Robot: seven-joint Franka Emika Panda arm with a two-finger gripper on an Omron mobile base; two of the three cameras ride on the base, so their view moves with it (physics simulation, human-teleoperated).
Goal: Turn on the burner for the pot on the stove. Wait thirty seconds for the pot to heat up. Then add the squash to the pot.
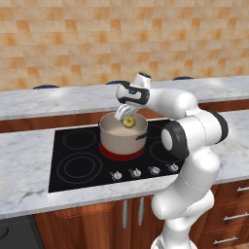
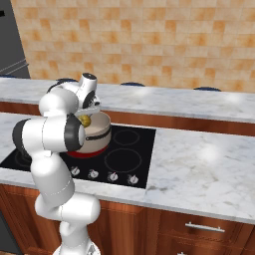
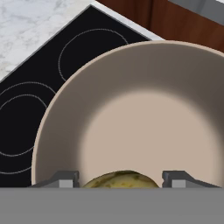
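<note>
the white arm's two-finger gripper [image 1: 127, 118] is closed on the small yellow-olive mottled squash [image 1: 129, 121], holding it over the open mouth of the grey-beige metal saucepan [image 1: 123, 138]. the saucepan sits on the red-glowing burner [image 1: 121, 154] of the flat black glass cooktop [image 1: 78, 160].

no readable text or labels anywhere.

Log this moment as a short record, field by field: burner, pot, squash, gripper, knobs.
burner: glows red under the pot
pot: on the stove, inside pale and bare
squash: between the gripper fingers, above the pot's opening, not yet in
gripper: closed on the squash, over the pot
knobs: silver row along the stove's front edge; positions too small to read
step left: release the squash into the pot
</note>
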